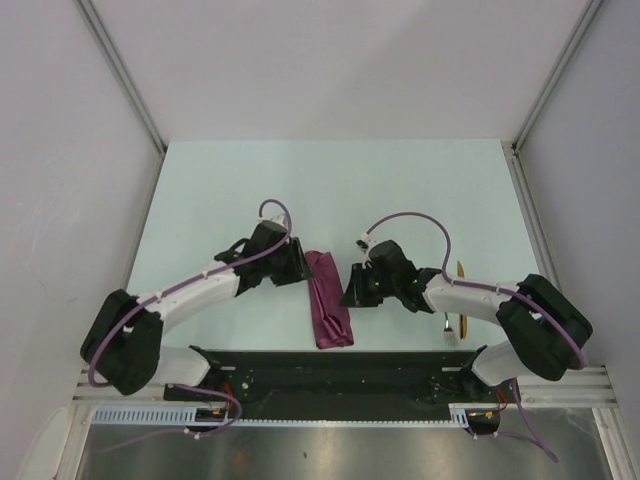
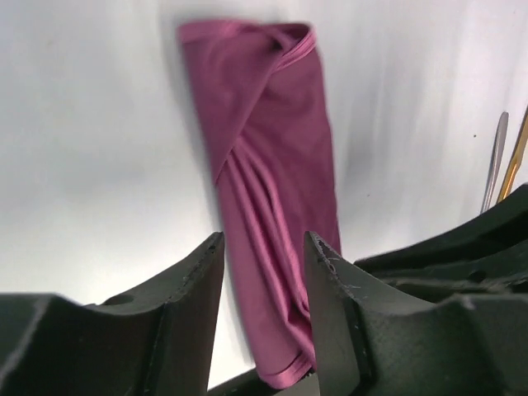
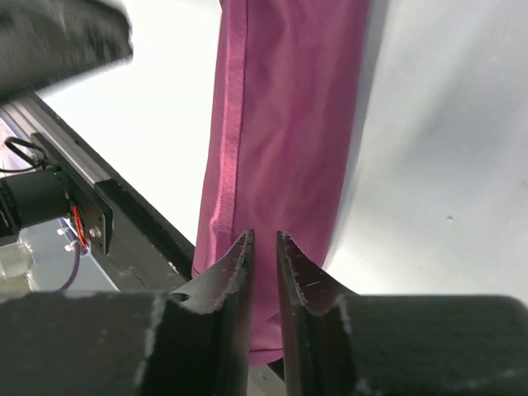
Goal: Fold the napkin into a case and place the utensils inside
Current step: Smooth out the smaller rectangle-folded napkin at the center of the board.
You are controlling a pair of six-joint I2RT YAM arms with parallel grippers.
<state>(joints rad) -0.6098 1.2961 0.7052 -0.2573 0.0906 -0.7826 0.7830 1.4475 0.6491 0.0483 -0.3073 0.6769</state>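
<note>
The napkin [image 1: 328, 300] lies on the table as a narrow plum-magenta case, its length running from near to far between the two arms. My left gripper [image 1: 300, 265] is at its left side, open; in the left wrist view [image 2: 264, 239] the creased cloth [image 2: 272, 165] shows in the gap below the fingers, ungripped. My right gripper [image 1: 352, 290] hovers at the case's right side, and the right wrist view [image 3: 264, 236] shows its jaws parted by a narrow gap over the cloth [image 3: 289, 124]. The utensils lie on the right: a golden piece [image 1: 461, 290] [image 2: 516, 153] and a silver piece [image 1: 449, 328] [image 2: 495, 157].
A black mounting rail [image 1: 330, 370] [image 3: 124, 223] runs along the near table edge, close to the case's near end. The right arm's black body [image 2: 462, 247] fills the left wrist view's lower right. Grey walls close in the table's sides and back.
</note>
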